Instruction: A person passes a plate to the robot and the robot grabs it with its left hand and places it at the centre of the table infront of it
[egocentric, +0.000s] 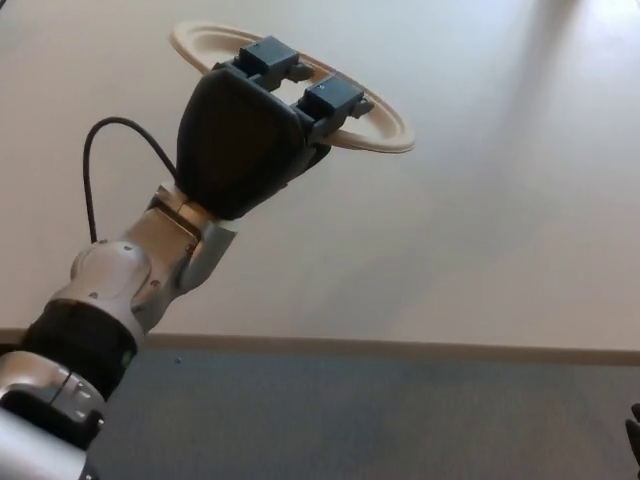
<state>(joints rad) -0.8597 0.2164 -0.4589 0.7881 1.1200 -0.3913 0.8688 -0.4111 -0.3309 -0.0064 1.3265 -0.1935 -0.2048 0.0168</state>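
We see our left robot hand (250, 135) pinching the near rim of the plate (385, 130), two fingers (335, 97) lying over the top. The plate is tilted, over the pale tabletop (480, 230); whether it touches the surface we cannot tell.
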